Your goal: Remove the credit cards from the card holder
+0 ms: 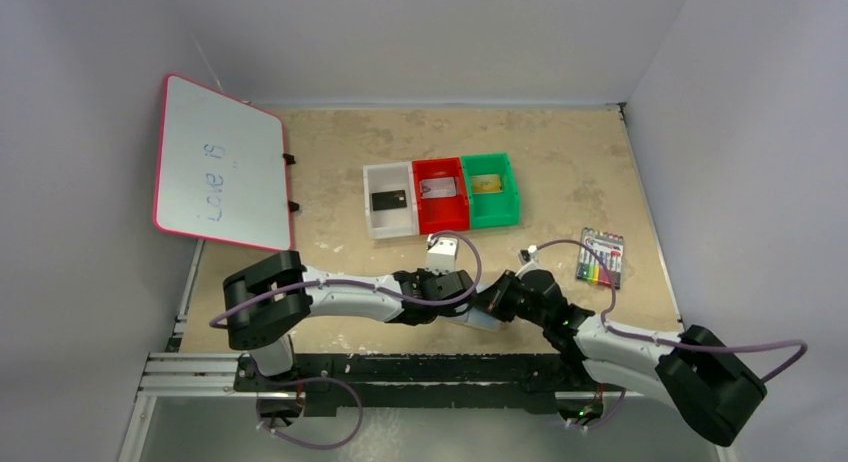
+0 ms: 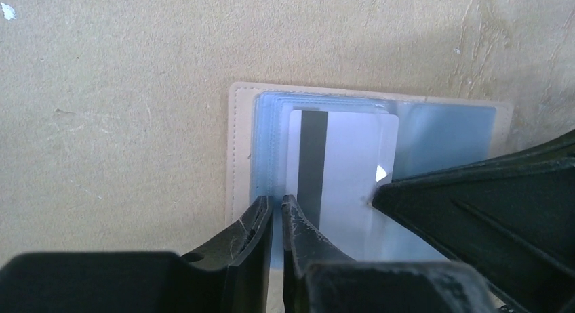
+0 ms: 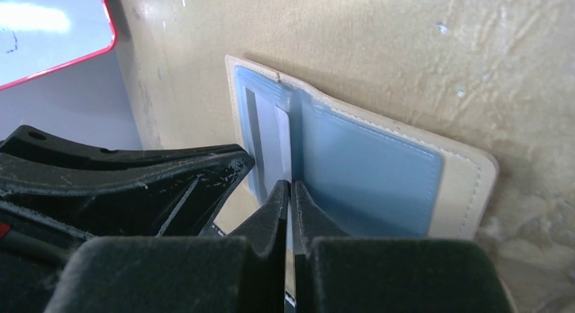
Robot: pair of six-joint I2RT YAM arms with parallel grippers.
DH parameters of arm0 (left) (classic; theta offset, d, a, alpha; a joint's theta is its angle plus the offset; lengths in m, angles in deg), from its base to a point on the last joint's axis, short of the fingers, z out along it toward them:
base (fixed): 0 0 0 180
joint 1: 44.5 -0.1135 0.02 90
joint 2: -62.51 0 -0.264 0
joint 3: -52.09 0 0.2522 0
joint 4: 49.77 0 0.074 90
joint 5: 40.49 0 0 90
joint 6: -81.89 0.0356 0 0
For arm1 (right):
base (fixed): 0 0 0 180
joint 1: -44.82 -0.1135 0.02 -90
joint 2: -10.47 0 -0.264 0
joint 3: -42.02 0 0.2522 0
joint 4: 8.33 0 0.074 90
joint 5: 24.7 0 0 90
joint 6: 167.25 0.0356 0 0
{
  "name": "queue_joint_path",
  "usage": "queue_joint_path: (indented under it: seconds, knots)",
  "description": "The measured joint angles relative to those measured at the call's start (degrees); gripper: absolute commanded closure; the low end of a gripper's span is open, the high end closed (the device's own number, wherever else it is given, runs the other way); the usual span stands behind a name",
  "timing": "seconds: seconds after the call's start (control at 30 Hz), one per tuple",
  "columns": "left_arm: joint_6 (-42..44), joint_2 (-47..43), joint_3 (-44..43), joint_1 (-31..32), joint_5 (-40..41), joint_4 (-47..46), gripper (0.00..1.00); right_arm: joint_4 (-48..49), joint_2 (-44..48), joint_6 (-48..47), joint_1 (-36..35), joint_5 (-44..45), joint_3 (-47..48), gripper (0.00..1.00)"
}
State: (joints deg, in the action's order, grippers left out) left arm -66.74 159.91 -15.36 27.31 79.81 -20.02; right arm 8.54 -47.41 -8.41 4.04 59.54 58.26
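The card holder [image 2: 239,150] lies open on the tan table, with pale blue sleeves inside a tan border. A pale credit card [image 2: 352,157] with a dark stripe sits in its sleeve. My left gripper [image 2: 278,201] is shut on the sleeve's edge just left of the stripe. My right gripper [image 3: 290,185] is shut on the edge of that card [image 3: 274,137], beside the holder's blue panel [image 3: 380,171]. In the top view both grippers meet near the table's front, hiding the holder. Three other credit cards lie in the bins: black [image 1: 387,199], silvery [image 1: 439,189] and gold [image 1: 487,184].
White [image 1: 375,225], red [image 1: 441,220] and green [image 1: 493,217] bins stand in a row behind the grippers. A pack of coloured markers [image 1: 601,257] lies to the right. A pink-framed whiteboard [image 1: 220,162] leans at the back left.
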Motion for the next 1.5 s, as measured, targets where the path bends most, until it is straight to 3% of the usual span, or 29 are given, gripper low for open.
queue_joint_path:
  seconds: [0.3,0.57,0.73,0.87,0.93,1.03,1.2,1.27,1.5]
  knots:
    - [-1.0,1.6,-1.3,0.3,1.5,0.9,0.95,-9.4,10.2,0.0,1.0,1.1,-0.7,1.00]
    - [-1.0,1.6,-1.3,0.3,1.5,0.9,0.96,-12.4,10.6,-0.9,1.5,1.2,-0.7,1.00]
    - [-0.9,1.3,-1.2,0.3,1.6,0.8,0.92,-13.2,10.4,-1.1,1.5,1.3,-0.7,0.85]
    - [-0.7,0.5,0.2,0.3,1.4,1.1,0.89,-13.2,9.0,-1.5,1.5,1.3,0.0,0.81]
    - [-0.5,-0.3,0.6,0.3,1.2,1.4,0.87,-12.6,7.9,-1.4,1.5,1.2,0.3,0.73]
    - [-0.3,-1.4,1.0,0.3,1.1,1.8,0.85,-10.3,6.5,-0.9,1.5,1.0,0.4,0.73]
    - [-0.3,-3.2,1.1,0.3,1.4,2.7,0.80,-7.4,4.2,-0.5,1.7,0.9,0.4,0.77]
    - [-0.3,-4.6,1.1,0.3,1.6,3.0,0.79,-6.6,3.4,-0.4,1.9,0.7,0.4,0.85]
    - [-0.3,-9.9,1.9,0.3,3.4,1.7,0.77,-3.4,0.3,-1.3,2.9,0.0,0.4,1.00]
